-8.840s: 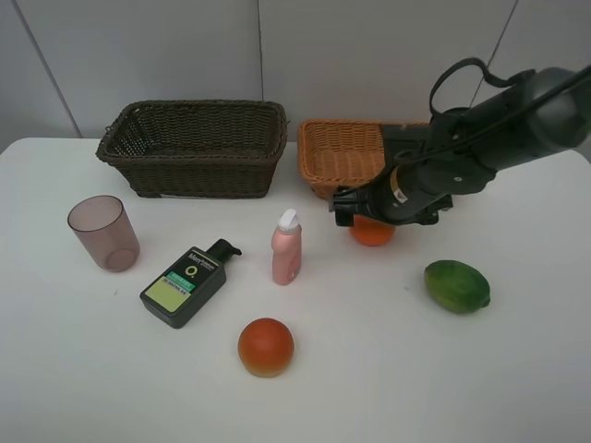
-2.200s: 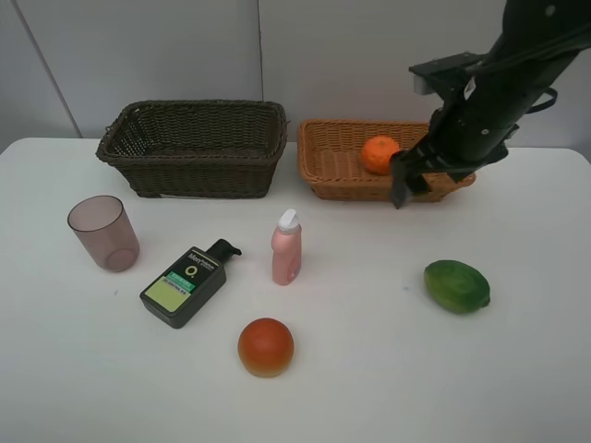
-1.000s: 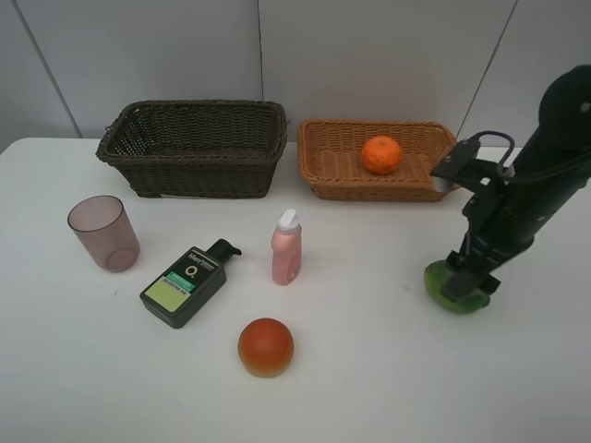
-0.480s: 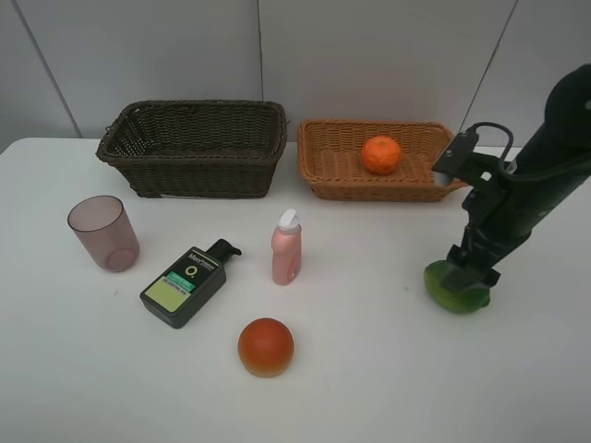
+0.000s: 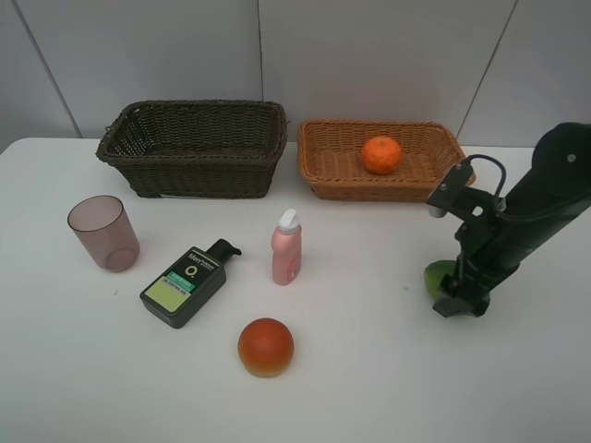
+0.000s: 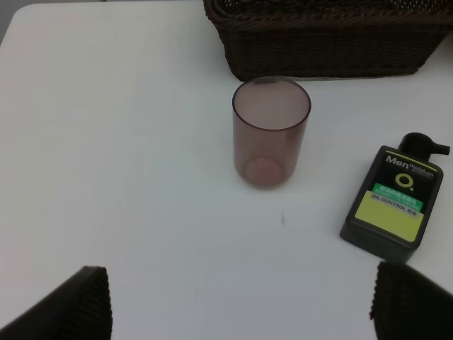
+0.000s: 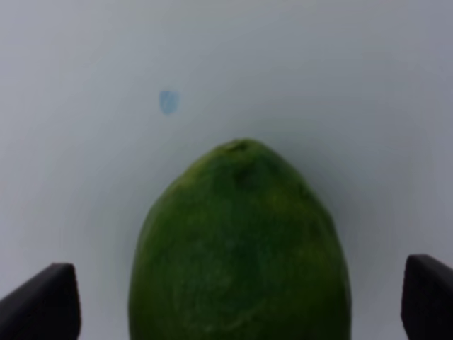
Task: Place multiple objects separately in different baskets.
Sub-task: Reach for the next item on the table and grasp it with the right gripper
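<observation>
My right gripper [image 5: 459,300] is down at the table over the green oval fruit [image 5: 438,275], which it mostly hides in the high view. In the right wrist view the fruit [image 7: 241,248] lies between the open fingertips [image 7: 42,303], and I cannot tell whether they touch it. The orange [image 5: 380,154] rests in the light tan basket [image 5: 323,152]. The dark brown basket [image 5: 194,148] holds nothing visible. My left gripper [image 6: 241,303] is open above the table, short of the mauve cup [image 6: 271,131] and the green pump bottle [image 6: 394,209].
On the table stand the cup [image 5: 103,232], the pump bottle [image 5: 187,283] lying flat, the upright pink bottle [image 5: 286,247] and the red-orange fruit [image 5: 266,346] near the front. The dark basket [image 6: 325,42] stands behind the cup.
The right arm has sunk lower over the green fruit, covering more of it. Its jaws stay open. The orange has moved into the light tan basket.
</observation>
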Controlling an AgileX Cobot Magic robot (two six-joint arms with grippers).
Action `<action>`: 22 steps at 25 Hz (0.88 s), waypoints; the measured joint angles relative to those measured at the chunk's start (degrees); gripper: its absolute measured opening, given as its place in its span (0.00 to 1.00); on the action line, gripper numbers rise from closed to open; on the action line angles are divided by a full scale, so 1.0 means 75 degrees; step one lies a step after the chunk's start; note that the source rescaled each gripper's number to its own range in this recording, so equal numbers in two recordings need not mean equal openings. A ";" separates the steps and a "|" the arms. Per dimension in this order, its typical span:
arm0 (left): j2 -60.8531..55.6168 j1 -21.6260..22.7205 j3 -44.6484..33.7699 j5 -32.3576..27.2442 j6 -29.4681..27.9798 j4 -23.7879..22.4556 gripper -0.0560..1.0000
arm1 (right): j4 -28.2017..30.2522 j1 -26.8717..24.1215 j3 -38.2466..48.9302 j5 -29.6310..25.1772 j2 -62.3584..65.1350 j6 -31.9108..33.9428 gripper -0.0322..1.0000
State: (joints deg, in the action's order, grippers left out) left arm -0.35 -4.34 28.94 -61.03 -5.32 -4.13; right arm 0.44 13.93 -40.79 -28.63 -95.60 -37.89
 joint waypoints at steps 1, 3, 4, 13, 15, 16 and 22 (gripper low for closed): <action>0.0000 0.0000 0.0000 0.0000 0.0000 0.0000 0.96 | 0.0000 0.0000 0.0000 0.0065 0.0000 0.0000 0.98; 0.0000 0.0000 0.0000 0.0000 0.0000 0.0000 0.96 | 0.0000 0.0000 0.0000 0.0121 0.0000 0.0000 0.98; 0.0000 0.0000 0.0000 0.0000 0.0000 0.0000 0.96 | 0.0000 0.0000 0.0006 0.0175 -0.0006 0.0000 0.98; 0.0000 0.0000 0.0000 0.0000 0.0000 0.0000 0.96 | 0.0009 0.0000 0.0097 0.0372 -0.0361 0.0000 0.98; 0.0000 0.0000 0.0000 0.0000 0.0000 0.0000 0.96 | 0.0009 0.0000 0.0117 0.0372 -0.0505 0.0000 0.98; 0.0000 0.0000 0.0000 0.0000 0.0000 0.0000 0.96 | 0.0009 0.0000 0.0117 0.0380 -0.0538 0.0000 0.98; 0.0000 0.0000 0.0000 0.0000 0.0000 0.0000 0.96 | -0.0005 0.0000 0.0117 0.0536 -0.0571 0.0000 0.66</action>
State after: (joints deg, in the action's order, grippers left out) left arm -0.35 -4.34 28.94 -61.03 -5.32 -4.13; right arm 0.40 13.93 -39.91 -24.61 -99.89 -37.89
